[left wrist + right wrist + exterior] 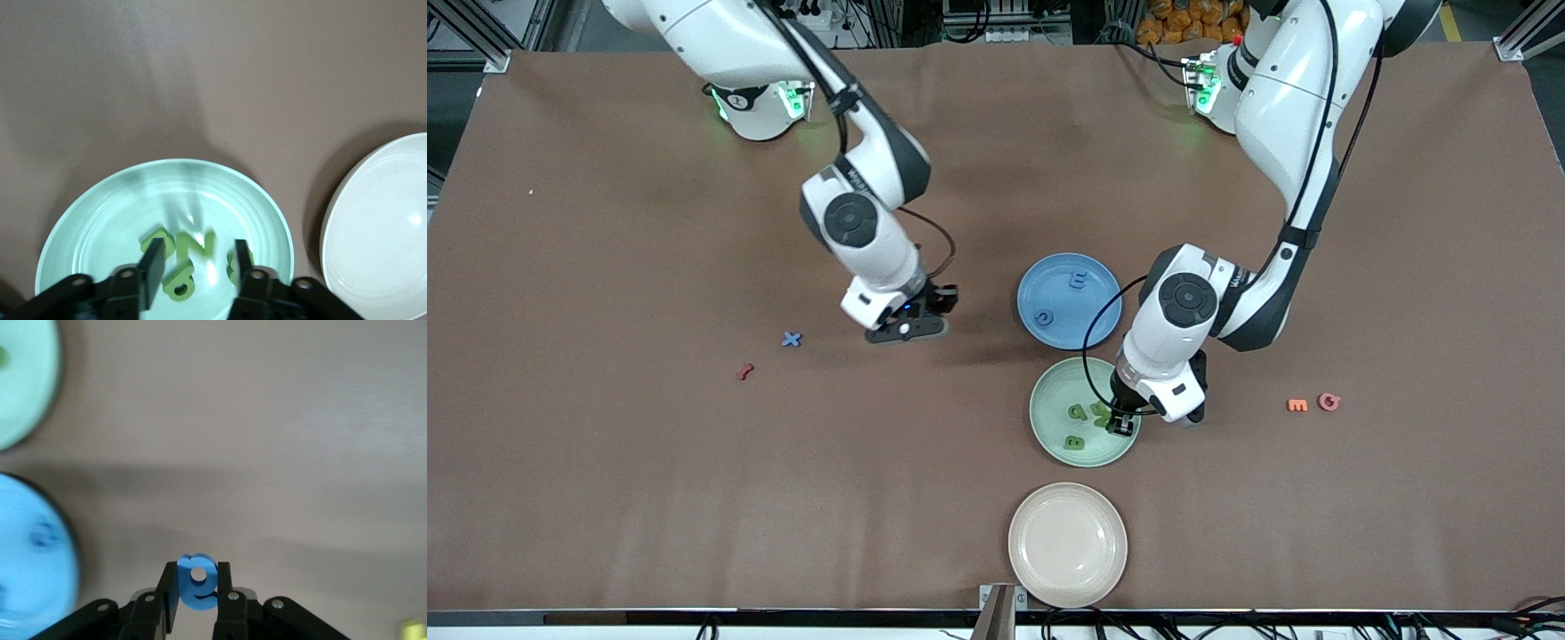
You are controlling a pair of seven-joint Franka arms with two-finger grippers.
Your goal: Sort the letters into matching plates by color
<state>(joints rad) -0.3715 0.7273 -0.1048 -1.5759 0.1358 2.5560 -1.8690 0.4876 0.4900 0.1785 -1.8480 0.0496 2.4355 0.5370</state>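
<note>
Brown table (605, 222), three plates at centre. Right hand (198, 597) pinches a blue letter (197, 581) over bare table, blue plate (1069, 300) toward its 9 o'clock; next: carry over, drop. Left hand (195, 267) spread over green plate (87, 220) w/ green letters (190, 250). Blue X (791, 339) left on table.

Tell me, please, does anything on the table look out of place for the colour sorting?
The blue X lies loose on the table toward the right arm's end, outside the blue plate. The right gripper holds another blue letter. The left gripper hangs open over the green plate.
</note>
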